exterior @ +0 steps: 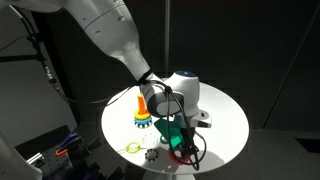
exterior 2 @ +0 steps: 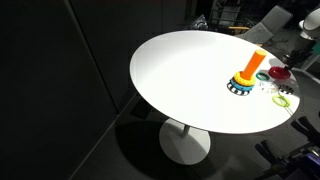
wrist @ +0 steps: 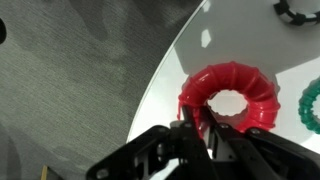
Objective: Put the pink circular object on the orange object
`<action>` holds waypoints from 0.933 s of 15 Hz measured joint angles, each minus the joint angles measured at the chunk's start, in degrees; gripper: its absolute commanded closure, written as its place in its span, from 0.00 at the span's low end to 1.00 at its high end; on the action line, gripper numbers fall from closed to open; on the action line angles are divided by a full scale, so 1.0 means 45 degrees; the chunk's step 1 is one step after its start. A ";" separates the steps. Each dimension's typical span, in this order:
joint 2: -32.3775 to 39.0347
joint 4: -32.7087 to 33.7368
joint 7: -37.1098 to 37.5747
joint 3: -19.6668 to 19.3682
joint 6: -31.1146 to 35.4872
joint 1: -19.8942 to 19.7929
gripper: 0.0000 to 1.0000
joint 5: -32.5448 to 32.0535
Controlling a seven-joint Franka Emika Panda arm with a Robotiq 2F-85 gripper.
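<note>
On white round table (exterior 2: 180, 70), dark room: tool (wrist: 203, 122) opening just above the pink circular object (wrist: 252, 92).

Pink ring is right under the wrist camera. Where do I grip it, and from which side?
Grip the pink ring across its band at the arc nearest the end effector, with one finger in the hole and one outside. Come straight down: it lies flat on the table, so its outer edge probably offers little to pinch. That arc is also clear of the green ring.

no text, label, brand or number is readable in any view — nothing legible.
</note>
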 measured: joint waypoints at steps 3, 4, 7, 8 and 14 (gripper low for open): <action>0.0000 -0.0004 0.0000 -0.0014 0.0000 -0.0010 0.31 0.0000; 0.0000 -0.0007 0.0001 -0.0018 0.0000 -0.0016 0.22 0.0000; 0.0004 -0.0023 0.0001 -0.0033 -0.0001 -0.0027 0.00 0.0000; 0.0010 -0.0032 0.0001 -0.0038 -0.0002 -0.0033 0.00 0.0000; 0.0200 -0.0054 0.0009 -0.0121 -0.0002 -0.0035 0.00 -0.0001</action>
